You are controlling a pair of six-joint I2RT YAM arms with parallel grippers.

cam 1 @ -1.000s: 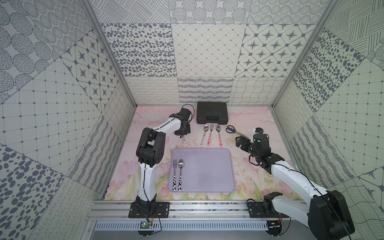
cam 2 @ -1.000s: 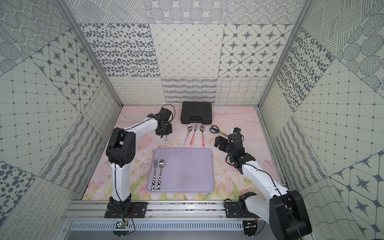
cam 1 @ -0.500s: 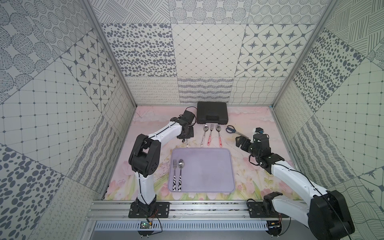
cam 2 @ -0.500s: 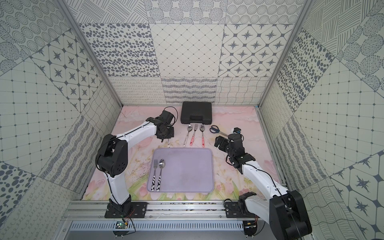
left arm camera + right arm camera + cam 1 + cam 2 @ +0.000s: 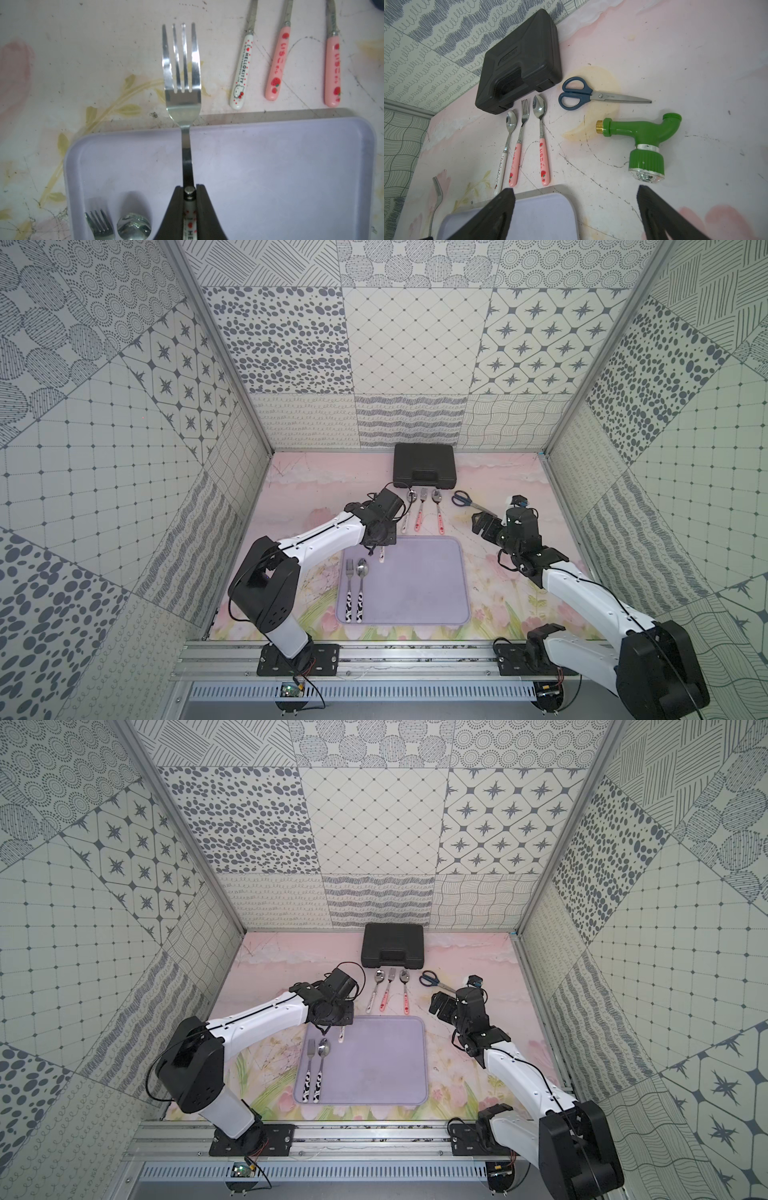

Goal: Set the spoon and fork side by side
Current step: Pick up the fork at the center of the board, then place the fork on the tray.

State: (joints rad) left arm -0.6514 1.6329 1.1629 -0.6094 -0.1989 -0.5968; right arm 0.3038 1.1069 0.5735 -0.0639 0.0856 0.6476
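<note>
The left arm had swung in from the back of the table to the tray's (image 5: 270, 166) far left corner, bringing the white-handled fork (image 5: 182, 104) with it. The left gripper (image 5: 189, 192) was clamped tight on the fork's handle. The handle hung over the tray and the prongs reached past its far edge, above the table. The right gripper (image 5: 575, 189) had not moved. It hung off the tray's far right corner with its fingers spread wide, holding nothing.

Along the tray's left edge lay a spotted fork (image 5: 349, 589) and a spotted spoon (image 5: 360, 593), side by side. Just beyond the far edge lay a white-handled spoon (image 5: 508, 141), a pink fork (image 5: 517, 145) and a pink spoon (image 5: 542, 145) in a row. Farther off were scissors (image 5: 591, 93), a black case (image 5: 519, 62) and a green nozzle (image 5: 643, 141).
</note>
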